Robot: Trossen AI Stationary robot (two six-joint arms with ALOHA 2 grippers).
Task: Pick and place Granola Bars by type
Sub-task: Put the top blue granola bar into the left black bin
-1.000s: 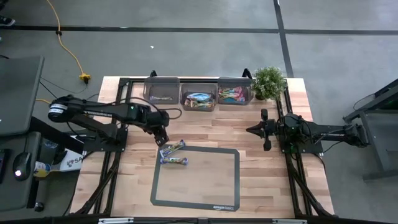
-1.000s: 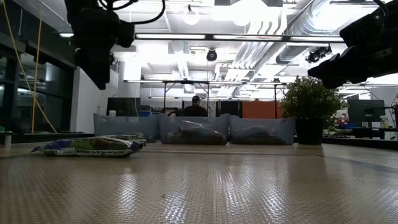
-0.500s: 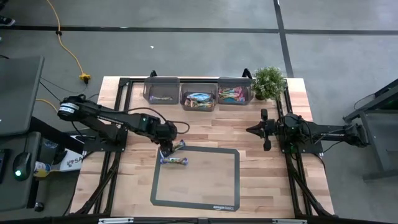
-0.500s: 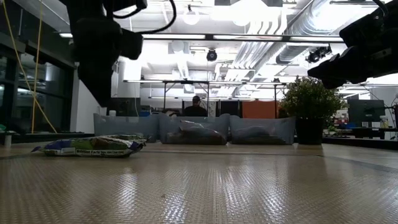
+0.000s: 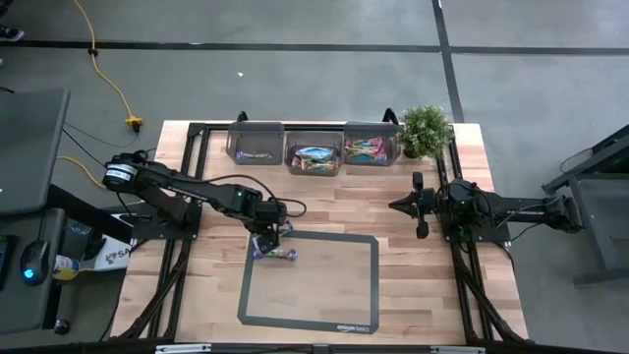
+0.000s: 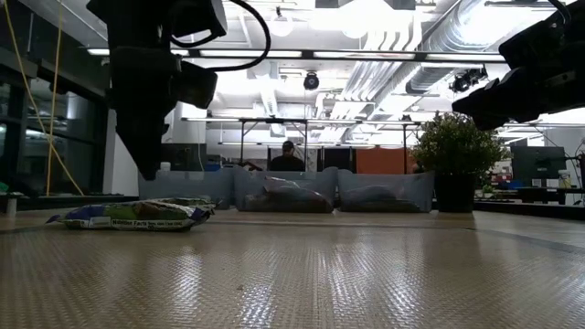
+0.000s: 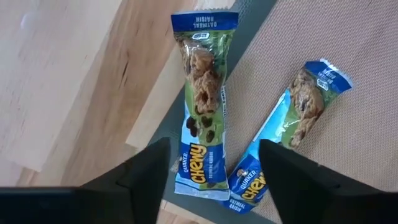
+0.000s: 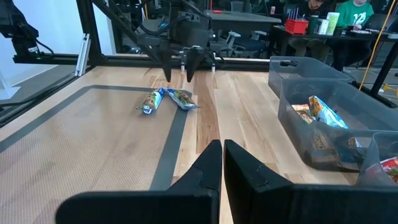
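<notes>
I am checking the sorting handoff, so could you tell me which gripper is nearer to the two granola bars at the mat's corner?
Left. The left gripper, open, hangs right above the granola bars; the right gripper, shut, waits far off by the table's right side.

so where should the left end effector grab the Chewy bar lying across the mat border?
Grip the Chewy bar across its narrow width near the middle, coming straight down from above. It lies flat, long and thin, so the long edges give opposing faces. The left end effector is open and already straddles its lower end. The second bar angles in close there, so closing nearer the middle probably avoids catching it.
</notes>
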